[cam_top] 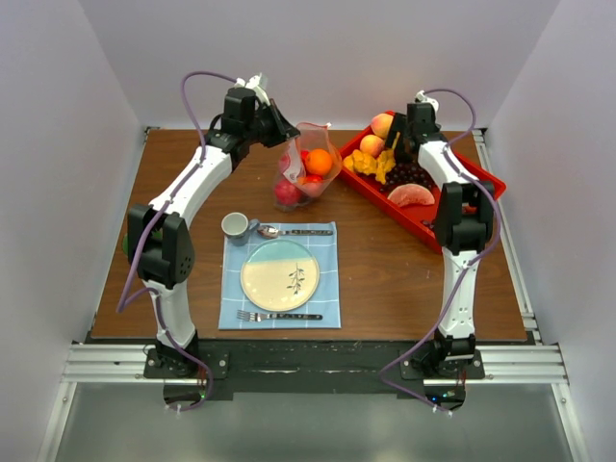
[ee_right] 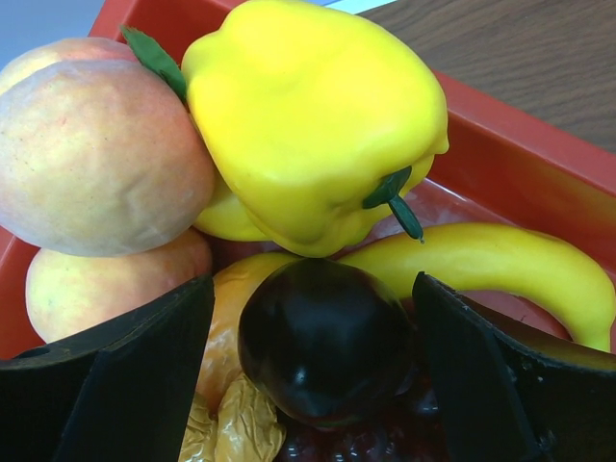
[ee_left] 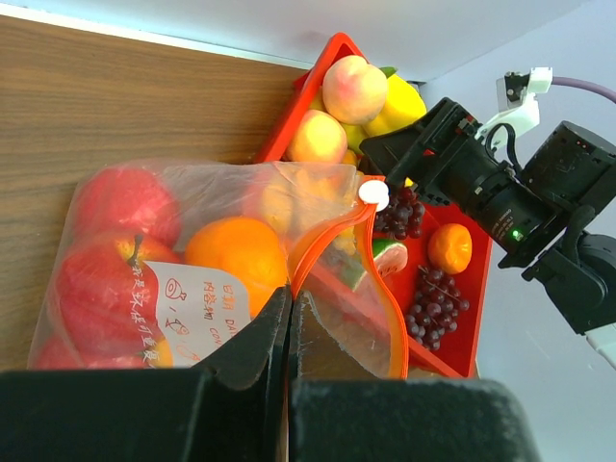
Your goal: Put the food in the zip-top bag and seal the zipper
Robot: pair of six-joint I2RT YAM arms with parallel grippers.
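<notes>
The right gripper [ee_right: 313,284] is held with jaws wide over the far end of the red tray [cam_top: 493,183]. A dark purple round fruit [ee_right: 322,346] lies squarely between its fingers, directly ahead of them. Being round, it offers no long axis to be lined up with. The fruit is crowded: a yellow pepper [ee_right: 318,125] is touching it, two peaches [ee_right: 96,154] are stacked beside one finger, and a banana [ee_right: 500,265] curves just beside the other, so little room is left for the fingers to be lowered. The skin looks glossy and is judged likely to slip under a shallow pinch. The zip-top bag [cam_top: 310,178] is set on the wooden table [cam_top: 404,279] just left of the tray, with red apples [ee_left: 115,207] and an orange [ee_left: 236,250] inside, its mouth turned toward the tray. The left gripper [ee_left: 290,303] is clamped on the bag's edge at the zipper [ee_left: 332,231], by which the mouth is held open. The right arm is nearer the food in the tray.
</notes>
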